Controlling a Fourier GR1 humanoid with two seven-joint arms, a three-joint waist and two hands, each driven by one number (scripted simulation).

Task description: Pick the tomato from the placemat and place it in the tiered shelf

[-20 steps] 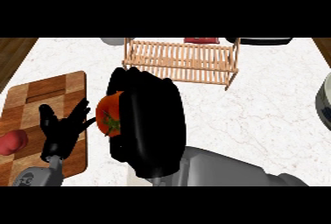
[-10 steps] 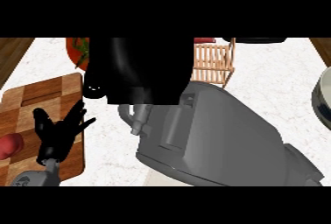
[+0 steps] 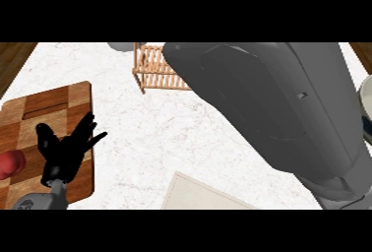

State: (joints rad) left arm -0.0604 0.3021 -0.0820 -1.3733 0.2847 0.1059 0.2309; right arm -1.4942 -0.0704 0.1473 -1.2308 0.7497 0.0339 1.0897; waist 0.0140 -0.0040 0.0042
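Observation:
The tomato shows nowhere in the head view. My right forearm [image 3: 276,113] fills the right half, slanting from the lower right up to the top edge, and the hand at its end is out of the picture. It covers the right part of the wooden tiered shelf [image 3: 156,71] at the top centre. A corner of the beige placemat [image 3: 196,194] shows at the bottom centre with nothing on it. My left hand [image 3: 65,150] rests open, fingers up, at the lower left over a wooden cutting board [image 3: 51,106].
A red round object [image 3: 9,164] lies on the cutting board at the left edge. A grey item [image 3: 120,46] peeks in at the top beside the shelf. Part of a pale round object [image 3: 365,98] shows at the right edge. White marbled counter lies between board and forearm.
The right arm has swung up toward the shelf; its black hand with the tomato, visible a second ago, has left the picture. The left hand has hardly moved.

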